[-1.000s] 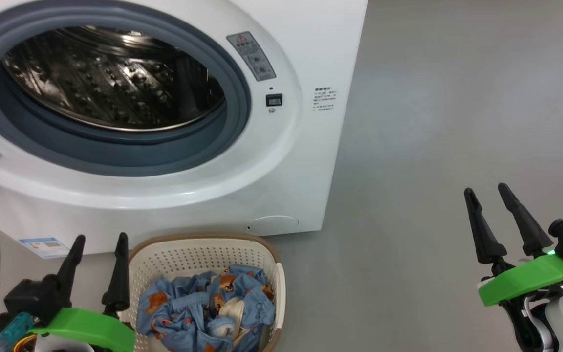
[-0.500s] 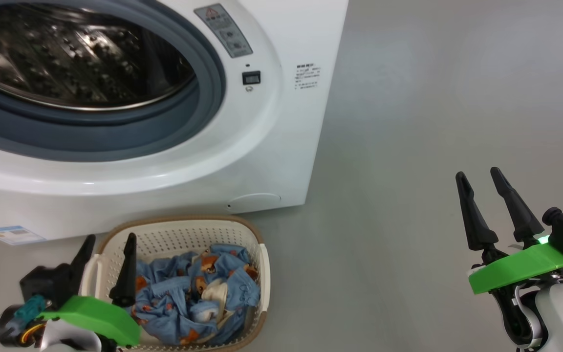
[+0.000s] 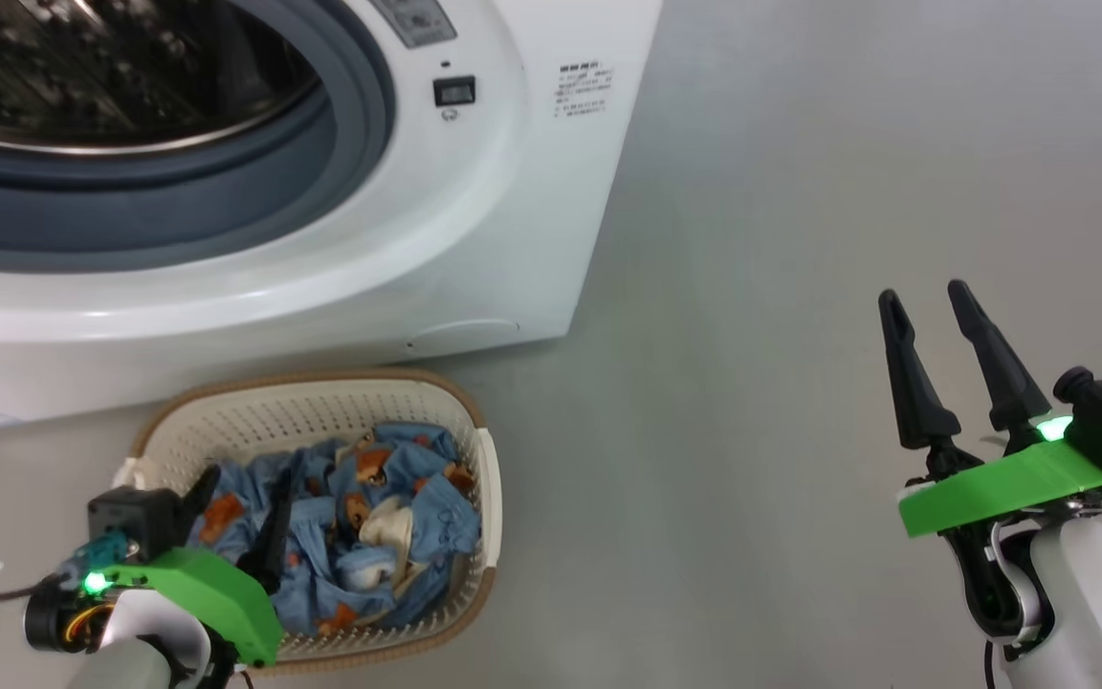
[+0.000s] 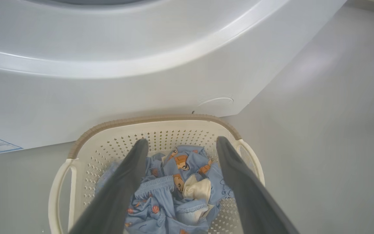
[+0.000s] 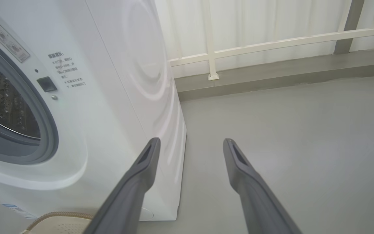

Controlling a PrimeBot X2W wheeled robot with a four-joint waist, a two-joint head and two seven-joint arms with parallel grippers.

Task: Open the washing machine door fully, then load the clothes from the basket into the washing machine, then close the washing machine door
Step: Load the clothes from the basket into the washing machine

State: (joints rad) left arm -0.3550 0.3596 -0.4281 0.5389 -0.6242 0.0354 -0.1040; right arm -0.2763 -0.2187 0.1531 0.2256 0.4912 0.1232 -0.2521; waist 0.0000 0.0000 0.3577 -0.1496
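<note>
Dark and spread wide, the left fingers (image 3: 275, 526) hang over the left part of the basket (image 3: 321, 378). Their tips are still well above the clothes (image 3: 369, 517), and nothing is pinched between them. They do not touch the fabric yet. The left wrist view looks down between them onto the blue bear-print heap, which lies bunched in the bottom of the basket. The basket stands on the floor (image 3: 752, 287) just in front of the washer (image 3: 474, 239).

Above and behind the basket, the washer's mouth is uncovered, with the grey gasket (image 3: 178, 191) and the steel drum (image 3: 82, 77) both exposed. The door-opening step therefore appears done, though how far back the door is swung cannot be told. The part of the drum that can be seen holds no fabric, so loading looks not yet begun. By this reading the whole pile is left to move, and closing the door comes after that. The step in hand seems to be the first grasp into the heap.

Far to the right, the right fingers (image 3: 907, 392) are also spread wide and hold nothing. They hover over bare floor, well apart from the basket and off to the washer's right side.
</note>
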